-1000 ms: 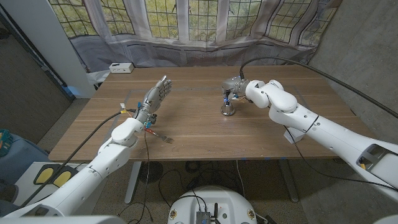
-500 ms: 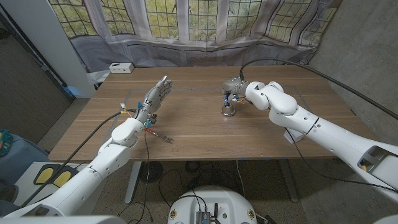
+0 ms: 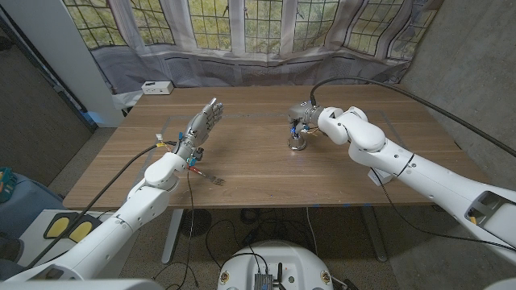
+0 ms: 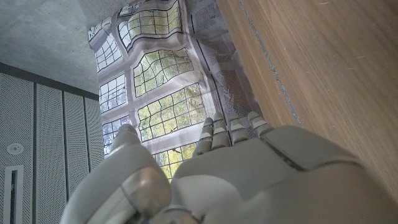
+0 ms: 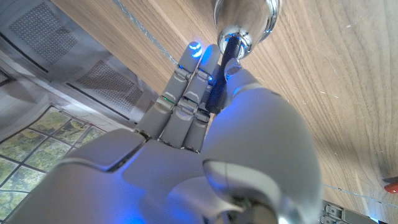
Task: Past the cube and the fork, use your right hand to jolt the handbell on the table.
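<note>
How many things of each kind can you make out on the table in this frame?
handbell: 1
fork: 1
white box: 2
Total: 4

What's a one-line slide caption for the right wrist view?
Right hand gripping the dark handle of the shiny silver metal handbell, which stands on the wooden table.

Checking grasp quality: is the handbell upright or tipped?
Upright: the handbell stands mouth-down on the table, the right robot hand gripping its dark handle.
</note>
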`<state>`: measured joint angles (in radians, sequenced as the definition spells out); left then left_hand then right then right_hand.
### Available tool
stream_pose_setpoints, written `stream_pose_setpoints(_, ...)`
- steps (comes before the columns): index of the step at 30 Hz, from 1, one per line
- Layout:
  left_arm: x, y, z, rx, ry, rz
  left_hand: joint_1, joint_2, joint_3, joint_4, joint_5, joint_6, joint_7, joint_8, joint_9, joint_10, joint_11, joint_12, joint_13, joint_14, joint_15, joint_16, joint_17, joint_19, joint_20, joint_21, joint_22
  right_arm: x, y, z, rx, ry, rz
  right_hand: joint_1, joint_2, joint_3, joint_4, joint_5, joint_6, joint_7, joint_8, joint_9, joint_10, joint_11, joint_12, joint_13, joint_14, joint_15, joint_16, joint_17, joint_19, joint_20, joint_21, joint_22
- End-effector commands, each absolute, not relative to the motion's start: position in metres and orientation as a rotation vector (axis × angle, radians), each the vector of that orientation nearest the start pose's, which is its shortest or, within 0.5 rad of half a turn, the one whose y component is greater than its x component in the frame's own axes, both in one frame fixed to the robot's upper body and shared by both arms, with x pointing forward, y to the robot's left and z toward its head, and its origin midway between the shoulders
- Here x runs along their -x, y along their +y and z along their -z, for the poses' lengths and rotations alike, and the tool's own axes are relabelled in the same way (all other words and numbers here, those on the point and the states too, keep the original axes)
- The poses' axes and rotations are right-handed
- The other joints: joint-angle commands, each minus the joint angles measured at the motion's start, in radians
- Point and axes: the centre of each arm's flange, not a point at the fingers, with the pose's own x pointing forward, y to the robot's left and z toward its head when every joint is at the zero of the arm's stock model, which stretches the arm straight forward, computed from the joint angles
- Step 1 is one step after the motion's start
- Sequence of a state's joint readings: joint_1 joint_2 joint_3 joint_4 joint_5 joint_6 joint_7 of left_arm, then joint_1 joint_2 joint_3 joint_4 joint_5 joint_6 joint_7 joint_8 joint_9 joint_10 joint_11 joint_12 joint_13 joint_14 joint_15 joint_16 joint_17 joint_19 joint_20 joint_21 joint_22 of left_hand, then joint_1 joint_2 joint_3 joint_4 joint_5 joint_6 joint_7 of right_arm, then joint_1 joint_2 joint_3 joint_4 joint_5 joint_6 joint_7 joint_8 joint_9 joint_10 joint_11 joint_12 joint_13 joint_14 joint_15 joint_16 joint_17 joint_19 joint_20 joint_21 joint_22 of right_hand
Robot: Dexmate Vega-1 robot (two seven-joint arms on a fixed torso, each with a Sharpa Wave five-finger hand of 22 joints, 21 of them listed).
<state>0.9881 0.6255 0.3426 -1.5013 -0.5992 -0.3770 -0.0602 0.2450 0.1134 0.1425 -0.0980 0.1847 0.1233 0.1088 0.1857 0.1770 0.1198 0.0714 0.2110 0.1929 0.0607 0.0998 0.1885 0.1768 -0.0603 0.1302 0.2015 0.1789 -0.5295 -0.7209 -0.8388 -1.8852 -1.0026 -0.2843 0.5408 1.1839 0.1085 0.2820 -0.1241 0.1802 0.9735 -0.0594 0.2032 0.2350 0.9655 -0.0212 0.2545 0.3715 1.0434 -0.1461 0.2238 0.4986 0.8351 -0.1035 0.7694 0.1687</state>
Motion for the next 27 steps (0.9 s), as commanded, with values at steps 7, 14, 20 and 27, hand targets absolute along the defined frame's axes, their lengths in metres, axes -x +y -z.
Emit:
stream_pose_setpoints(7, -0.5983, 0.2877, 0.0332, -0.079, -0.697, 0.298, 0.004, 0.004, 0.007, -0.001, 0.000, 0.010, 0.001, 0.005, 0.003, 0.006, -0.001, 0.002, 0.004, 0.002, 0.001, 0.000, 0.003, 0.000, 0.005, -0.001, 0.004, -0.5779, -0.1210, -0.0562, 1.999, -0.502, -0.110, -0.073, -0.045, -0.026, 0.003, 0.009, -0.141, -0.006, -0.023, -0.003, -0.122, 0.012, -0.035, 0.005, -0.173, -0.018, -0.037, -0.017, -0.070, -0.015, -0.049, -0.001)
stream_pose_setpoints(14, -0.5981, 0.2881, 0.0339, -0.078, -0.696, 0.298, 0.003, 0.004, 0.008, -0.001, -0.001, 0.012, 0.000, 0.006, 0.003, 0.007, -0.002, 0.003, 0.004, 0.002, 0.001, 0.000, 0.003, 0.000, 0.005, -0.001, 0.004, -0.5760, -0.1211, -0.0571, 2.014, -0.508, -0.105, -0.110, -0.071, -0.031, 0.001, 0.018, -0.235, 0.001, -0.026, -0.007, -0.201, 0.014, -0.046, 0.005, -0.284, 0.019, -0.049, -0.038, -0.115, -0.002, -0.091, -0.002)
stream_pose_setpoints(20, -0.5984, 0.2879, 0.0347, -0.077, -0.693, 0.299, 0.003, 0.004, 0.009, -0.001, -0.001, 0.013, 0.000, 0.006, 0.003, 0.008, -0.003, 0.003, 0.004, 0.001, 0.002, 0.000, 0.003, 0.000, 0.005, -0.001, 0.004, -0.5742, -0.1208, -0.0570, 2.016, -0.509, -0.108, -0.160, -0.100, -0.046, 0.008, 0.022, -0.303, 0.011, -0.025, -0.010, -0.267, 0.032, -0.055, -0.005, -0.376, 0.053, -0.052, -0.062, -0.170, 0.015, -0.136, -0.002)
stream_pose_setpoints(27, -0.5987, 0.2874, 0.0351, -0.077, -0.692, 0.304, 0.003, 0.004, 0.010, -0.001, -0.001, 0.014, 0.000, 0.006, 0.003, 0.008, 0.000, 0.003, 0.004, 0.001, 0.003, 0.000, 0.003, 0.000, 0.006, -0.001, 0.004, -0.5732, -0.1212, -0.0562, 2.005, -0.495, -0.130, -0.215, -0.117, -0.049, 0.010, 0.034, -0.450, 0.031, -0.028, -0.018, -0.428, 0.061, -0.069, -0.038, -0.574, 0.103, -0.049, -0.113, -0.287, 0.054, -0.242, -0.004)
